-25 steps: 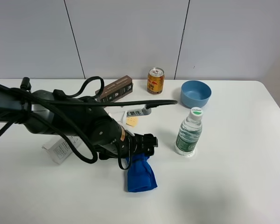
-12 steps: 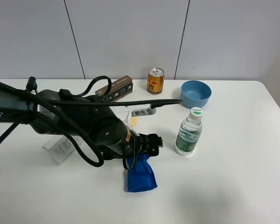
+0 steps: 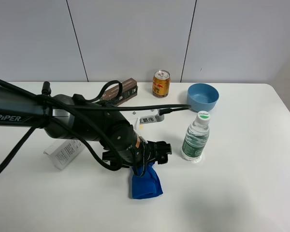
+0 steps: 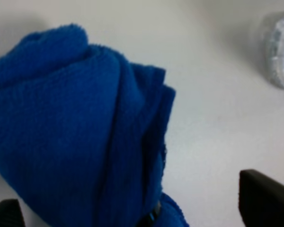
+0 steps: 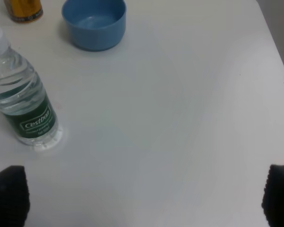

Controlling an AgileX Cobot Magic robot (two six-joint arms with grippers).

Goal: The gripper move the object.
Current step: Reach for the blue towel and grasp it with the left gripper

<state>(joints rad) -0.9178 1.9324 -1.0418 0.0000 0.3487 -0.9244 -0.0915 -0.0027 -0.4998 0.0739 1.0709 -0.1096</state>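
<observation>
A crumpled blue cloth lies on the white table, front of centre. It fills much of the left half of the left wrist view. My left gripper hangs low over the cloth's far end. Its dark fingertips stand wide apart at the frame corners, with the cloth bunched between them. My right gripper is open and empty above bare table, right of a water bottle; it is out of the high view.
A water bottle stands just right of the left gripper. A blue bowl, a gold can and a brown box stand at the back. A white box lies left, with small packets behind the arm.
My left arm has moved to the right and lower, so the gripper now sits closer over the cloth's far end. The cloth has barely shifted.
</observation>
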